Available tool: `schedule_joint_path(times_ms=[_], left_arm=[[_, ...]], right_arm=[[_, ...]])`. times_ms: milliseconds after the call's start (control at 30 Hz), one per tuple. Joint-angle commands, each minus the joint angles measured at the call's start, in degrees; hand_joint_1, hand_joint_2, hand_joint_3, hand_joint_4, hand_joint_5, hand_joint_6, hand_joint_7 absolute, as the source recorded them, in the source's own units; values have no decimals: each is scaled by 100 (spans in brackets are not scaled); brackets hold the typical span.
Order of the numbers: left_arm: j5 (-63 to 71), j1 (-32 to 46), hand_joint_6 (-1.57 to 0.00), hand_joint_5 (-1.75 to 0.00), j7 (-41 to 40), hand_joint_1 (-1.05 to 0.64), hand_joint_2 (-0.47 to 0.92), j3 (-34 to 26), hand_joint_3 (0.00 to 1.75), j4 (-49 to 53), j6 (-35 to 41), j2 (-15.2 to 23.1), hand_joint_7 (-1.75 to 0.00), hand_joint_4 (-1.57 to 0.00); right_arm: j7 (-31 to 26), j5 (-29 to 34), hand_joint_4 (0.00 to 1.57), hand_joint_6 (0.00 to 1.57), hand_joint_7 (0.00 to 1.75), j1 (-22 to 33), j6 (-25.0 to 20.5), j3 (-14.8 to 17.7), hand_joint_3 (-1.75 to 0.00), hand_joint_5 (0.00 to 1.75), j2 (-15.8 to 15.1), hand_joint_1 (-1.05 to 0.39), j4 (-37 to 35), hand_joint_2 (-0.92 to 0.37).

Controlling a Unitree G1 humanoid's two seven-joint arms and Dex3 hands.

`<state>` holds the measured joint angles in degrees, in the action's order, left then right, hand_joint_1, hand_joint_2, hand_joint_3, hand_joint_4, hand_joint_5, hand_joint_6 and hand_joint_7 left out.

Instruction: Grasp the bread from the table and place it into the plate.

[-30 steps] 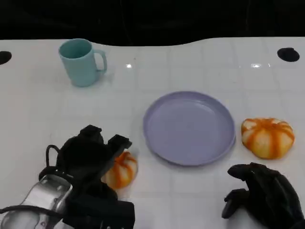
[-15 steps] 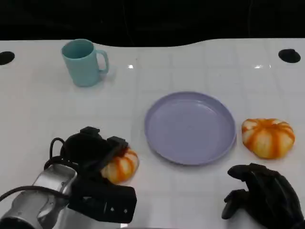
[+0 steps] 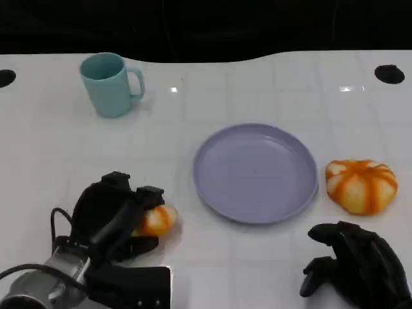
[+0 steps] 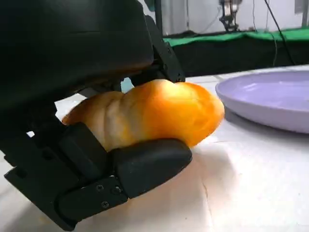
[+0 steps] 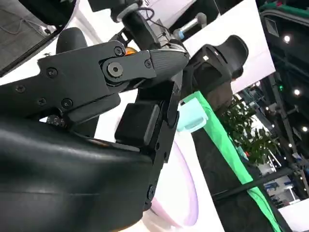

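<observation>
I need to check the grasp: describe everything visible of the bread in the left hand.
The bread is a rounded, pumpkin-shaped bun, glossy orange with pale cream grooves, looking soft and baked. The left hand grips it, black fingers under it and the palm over it. It sits near the table, left of the purple plate, apart from it. Whether it has left the surface is unclear.
</observation>
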<state>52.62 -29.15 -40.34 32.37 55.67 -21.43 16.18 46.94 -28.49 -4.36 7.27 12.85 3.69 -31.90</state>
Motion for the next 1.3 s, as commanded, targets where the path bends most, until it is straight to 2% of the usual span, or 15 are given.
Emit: schedule_joint_path(times_ms=[33, 100, 233, 367, 467, 733, 867, 1100, 1300], left_arm=[[5, 2, -98, -175, -334, -90, 43, 133, 175, 383, 32, -3, -156, -113], [-88, -26, -94, -175, -475, -90, 43, 88, 175, 423, 26, -57, -166, -113], [-294, -118, -93, -175, -527, -89, 53, -45, 175, 324, 96, -145, -169, -115], [-624, -181, -92, -175, -381, -88, 57, -280, 175, 122, 107, -275, -169, -113], [-888, -335, -94, -175, -483, -83, 58, -465, 175, 86, -2, -500, -165, -115], [-1084, -628, -90, -175, -603, -78, 57, -562, 175, 173, -203, -876, -170, -118], [-1131, -833, -88, -175, -418, -82, 57, -545, 173, 345, -323, -1053, -174, -117], [-1027, -1415, -88, -175, -340, -90, 57, -375, 158, 880, -386, -1415, -173, -115], [-929, -1887, -89, -175, -404, -92, 71, -178, 137, 1279, -491, -1711, -171, -112]], right_arm=[[11, -14, 157, 157, 22, 12, 56, 23, -17, 56, -79, -58, 18, -92], [21, -23, 157, 157, 22, -4, 52, 31, -17, 56, -82, -59, -8, -92], [9, -20, 157, 157, 23, -2, 4, 28, -16, 55, -103, -58, -5, -92], [19, -33, 157, 157, 23, -2, -41, 31, -15, 55, -123, -58, -5, -92], [48, -38, 157, 157, 22, -19, -39, 33, -15, 55, -126, -58, -53, -92], [21, -15, 157, 157, 22, -6, -42, 6, -13, 55, -107, -59, -40, -92], [30, -6, 157, 157, 20, 5, -26, -9, -13, 54, -94, -58, -38, -92], [40, 43, 157, 157, 21, 25, -10, -61, -16, 52, -108, -57, -24, -92], [35, 57, 157, 157, 21, 17, -14, -79, -15, 53, -108, -58, -29, -92]])
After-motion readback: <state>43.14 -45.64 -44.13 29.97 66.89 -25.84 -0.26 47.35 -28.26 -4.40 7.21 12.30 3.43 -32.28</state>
